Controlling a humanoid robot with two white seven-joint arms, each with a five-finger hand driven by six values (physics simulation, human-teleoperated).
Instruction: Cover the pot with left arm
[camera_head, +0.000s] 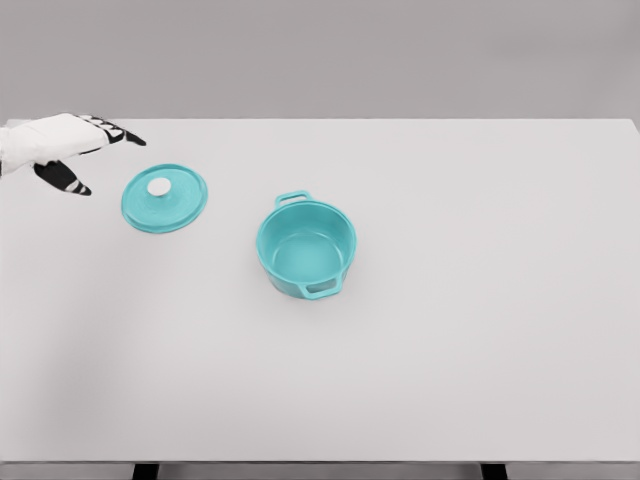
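One teal pot (306, 246) sits upright at frame centre, uncovered, its handles aligned upper left to lower right. Its lid (165, 198) lies flat at left, knob up, near the left hand (68, 143), fingers spread and empty, at upper left.

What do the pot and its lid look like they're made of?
Pot and lid: likely enamelled metal, judging by the uniform teal colour and smooth, softly shaded surface, though a render leaves it open. The lid's white knob could be plastic or ceramic.

White table (480, 380), plain grey wall (320, 50) behind, possibly dark legs below
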